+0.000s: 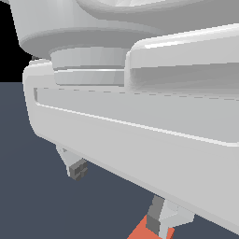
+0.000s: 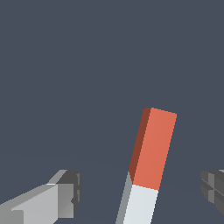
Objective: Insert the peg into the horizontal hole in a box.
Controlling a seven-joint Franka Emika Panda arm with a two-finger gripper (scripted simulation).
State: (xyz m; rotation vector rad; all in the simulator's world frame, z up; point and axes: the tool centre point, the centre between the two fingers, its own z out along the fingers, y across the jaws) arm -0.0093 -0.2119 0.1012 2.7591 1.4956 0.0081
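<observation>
my hand housing (image 1: 140,135): pale grey-white, smooth, rounded corners, one thin raised seam line along its side | my wrist flange (image 1: 88,58): stepped round grey collar above it | my fingers (image 2: 52,201): light grey blocky stems | my fingertips (image 2: 214,188): darker grey ribbed pads | markings, cables, screws: cannot make any out

The floor (image 2: 87,65) is plain, dark blue-grey and flat, with no marks on it. In the exterior view a black background (image 1: 7,46) stands above it.
</observation>
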